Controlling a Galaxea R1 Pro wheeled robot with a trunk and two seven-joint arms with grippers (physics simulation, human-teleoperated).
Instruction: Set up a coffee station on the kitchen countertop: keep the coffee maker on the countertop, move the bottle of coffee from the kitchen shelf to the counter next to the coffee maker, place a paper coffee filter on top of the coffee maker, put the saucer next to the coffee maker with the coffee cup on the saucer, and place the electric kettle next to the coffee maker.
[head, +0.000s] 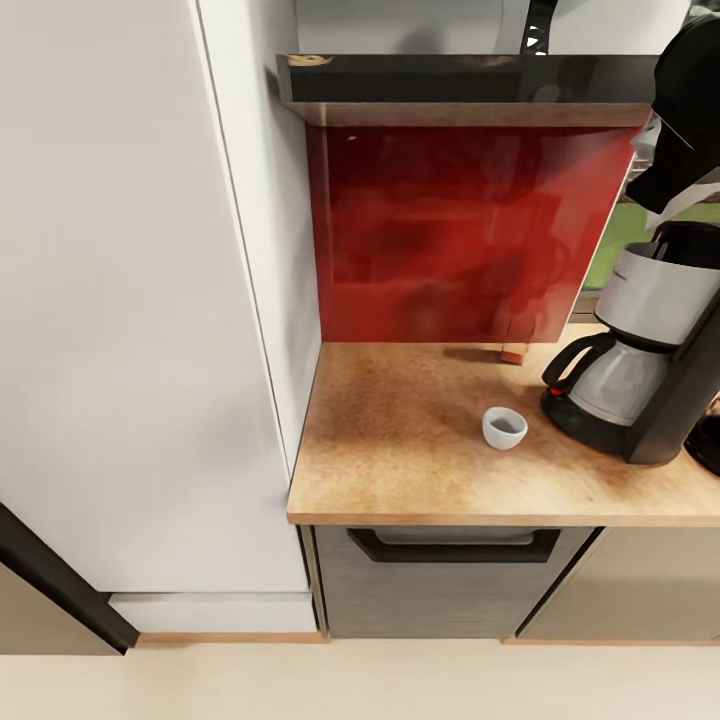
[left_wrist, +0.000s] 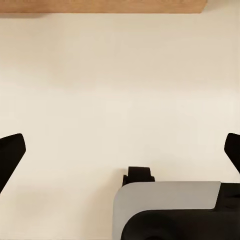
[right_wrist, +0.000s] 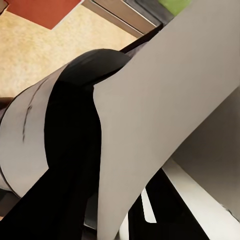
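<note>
The coffee maker (head: 640, 340) stands at the right end of the kitchen countertop (head: 400, 450). My right gripper (head: 672, 195) hangs just above its top, shut on the off-white paper coffee filter (head: 692, 200). In the right wrist view the paper coffee filter (right_wrist: 165, 125) hangs close over the coffee maker's dark open basket (right_wrist: 75, 100). The coffee cup (head: 504, 427) sits upright on the bare countertop, left of the carafe. The black kitchen shelf (head: 450, 80) runs above the red backsplash. My left gripper (left_wrist: 120, 150) is open over the beige floor, holding nothing. The saucer and the bottle of coffee are out of view.
A tall white cabinet side (head: 130, 300) walls the countertop's left end. A grey drawer front with a black handle (head: 455, 545) sits below the worktop. A dark rounded object (head: 708, 445) is cut off at the right edge; I cannot tell what it is.
</note>
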